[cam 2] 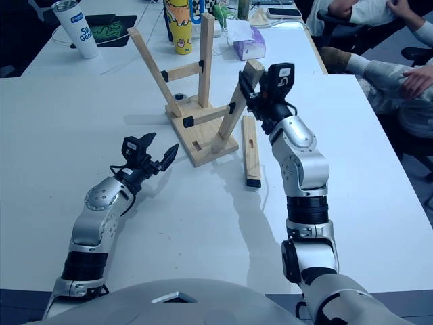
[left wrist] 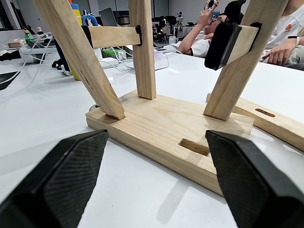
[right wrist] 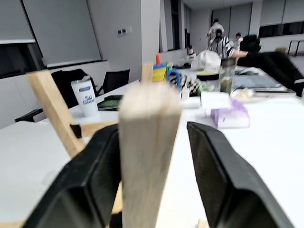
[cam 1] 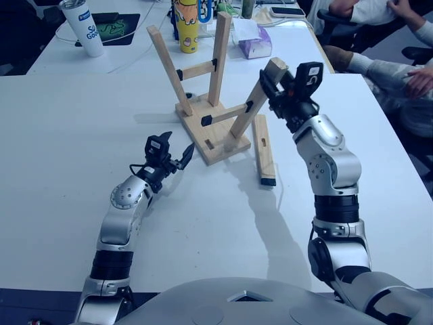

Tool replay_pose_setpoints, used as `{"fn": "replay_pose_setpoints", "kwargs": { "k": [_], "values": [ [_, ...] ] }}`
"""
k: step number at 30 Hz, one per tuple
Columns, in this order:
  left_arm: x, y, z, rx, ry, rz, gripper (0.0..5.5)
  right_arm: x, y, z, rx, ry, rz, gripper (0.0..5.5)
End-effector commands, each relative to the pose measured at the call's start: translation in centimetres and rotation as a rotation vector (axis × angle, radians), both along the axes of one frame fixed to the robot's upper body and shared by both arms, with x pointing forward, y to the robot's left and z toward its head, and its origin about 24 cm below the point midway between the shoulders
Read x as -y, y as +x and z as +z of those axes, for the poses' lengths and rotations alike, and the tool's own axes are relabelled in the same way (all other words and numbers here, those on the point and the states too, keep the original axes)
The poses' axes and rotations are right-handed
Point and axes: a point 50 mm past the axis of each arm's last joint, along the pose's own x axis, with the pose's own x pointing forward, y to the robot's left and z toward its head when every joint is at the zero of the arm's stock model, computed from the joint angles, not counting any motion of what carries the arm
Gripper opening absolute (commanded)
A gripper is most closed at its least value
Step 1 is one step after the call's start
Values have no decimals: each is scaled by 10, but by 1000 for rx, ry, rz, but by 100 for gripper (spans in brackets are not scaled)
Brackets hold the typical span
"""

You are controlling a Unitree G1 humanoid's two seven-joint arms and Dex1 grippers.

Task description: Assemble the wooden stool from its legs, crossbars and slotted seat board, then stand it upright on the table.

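The slotted seat board [cam 1: 215,154] lies upside down on the white table. Two legs [cam 1: 166,64] [cam 1: 220,54] stand in it, joined by a crossbar [cam 1: 197,69]. A third leg [cam 1: 249,112] leans in its slot, and a second crossbar [cam 1: 226,114] runs off it. My right gripper [cam 1: 274,82] is opening around this leg's top end [right wrist: 147,142], one finger on each side. A fourth leg [cam 1: 264,149] lies flat just right of the board. My left gripper [cam 1: 179,152] hangs open just off the board's near-left edge, facing an empty slot [left wrist: 194,146].
On the table behind stand a white tumbler [cam 1: 81,26], a yellow cup [cam 1: 187,27] and a tissue pack [cam 1: 256,47]. People sit past the far right corner of the table.
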Motion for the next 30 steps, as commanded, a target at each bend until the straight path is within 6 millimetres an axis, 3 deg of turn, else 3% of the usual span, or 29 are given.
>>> {"fn": "replay_pose_setpoints", "kwargs": {
  "k": [1,4,6,8,11,14,16,20,26,30],
  "values": [
    [-1,1,-1,1,4,3,382,6,2,46,171,58,-44,222],
    [-1,0,-1,0,4,9,382,25,3,74,281,123,-146,222],
    [-2,-1,-2,-1,2,15,382,45,7,76,284,121,-257,222],
    [-2,-3,-3,-2,-1,24,382,61,12,62,216,78,-352,222],
    [-2,-5,-5,-7,-3,36,382,71,15,2,-112,-75,-422,222],
    [-2,-6,-5,-6,-6,48,382,59,-2,-53,-447,-110,-315,222],
    [-1,-7,-5,-5,-9,57,382,44,-17,-75,-622,-70,-211,242],
    [0,-8,-6,-5,-15,69,382,25,-29,-81,-746,-54,-93,300],
    [2,-9,-7,-5,-22,76,382,16,-35,-90,-838,-64,-63,399],
    [2,-9,-6,-3,-26,79,382,9,-41,-100,-886,-98,-29,402]
  ]
}}
